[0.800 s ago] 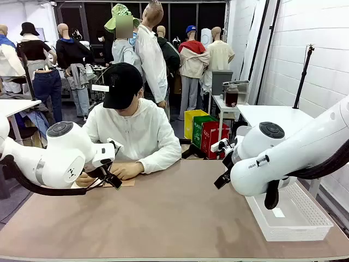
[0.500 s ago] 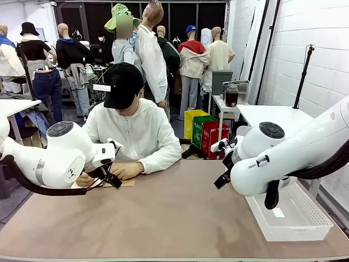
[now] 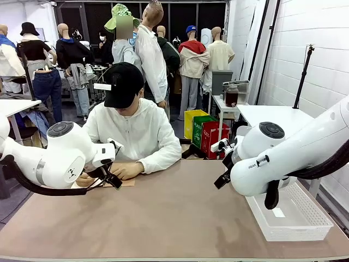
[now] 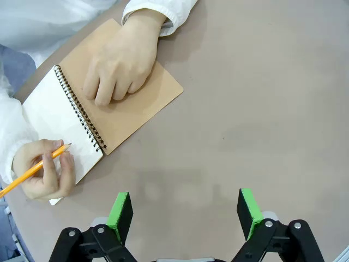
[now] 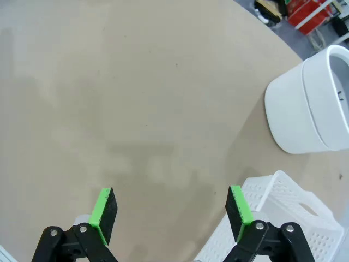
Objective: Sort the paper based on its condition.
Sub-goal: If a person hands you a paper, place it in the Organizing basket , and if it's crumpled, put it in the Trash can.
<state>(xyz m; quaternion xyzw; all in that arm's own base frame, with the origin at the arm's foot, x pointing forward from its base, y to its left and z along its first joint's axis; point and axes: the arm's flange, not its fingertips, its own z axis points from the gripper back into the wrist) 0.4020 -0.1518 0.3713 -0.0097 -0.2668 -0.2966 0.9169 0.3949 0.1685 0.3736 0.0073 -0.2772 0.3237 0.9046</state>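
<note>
From the front we see a person (image 3: 133, 131) bent over a notebook (image 3: 126, 182) at the table's (image 3: 163, 218) far edge.

From the left wrist we see the left gripper (image 4: 184, 210) with fingers apart. The paper (image 4: 54, 117) is the notebook's white page, touched by the hand (image 4: 46, 174) holding a pencil (image 4: 32, 172).

From the right wrist we see the right gripper (image 5: 170, 210) with fingers apart, beside a white basket (image 5: 283, 204).

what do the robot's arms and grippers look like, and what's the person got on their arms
The left arm and right arm are glossy white and rounded, with dark grey round joint caps and black cables alongside. The right arm bears small dark lettering. The left gripper and right gripper are black, two-fingered, with bright green pads. The person wears white long sleeves.
</note>
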